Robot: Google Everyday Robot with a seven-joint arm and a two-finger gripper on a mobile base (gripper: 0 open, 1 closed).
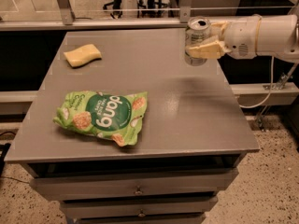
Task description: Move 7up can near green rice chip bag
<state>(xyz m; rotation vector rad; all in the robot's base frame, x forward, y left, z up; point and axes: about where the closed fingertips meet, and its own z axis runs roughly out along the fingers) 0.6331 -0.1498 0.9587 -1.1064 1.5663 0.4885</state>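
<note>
Where the view is nearest, two drawer fronts [135,190] with small knobs sit under the grey table [187,125]. On the left part of the tabletop, close to the front edge, the chip bag [103,116] lies flat and crumpled, its white lettering upside down from this side. Farther back, near the left rear corner, a yellow sponge [82,55] lies on the table, well apart from the bag. Across from it, at the right rear of the table, the can [198,28] is held upright with its open top showing, far from the bag. The gripper [195,46] reaches in from the right on a white arm [261,34], and its cream fingers [208,48] are clamped across the can's side. The can's base is clear of the table. A metal rail [117,23] runs behind the table.
</note>
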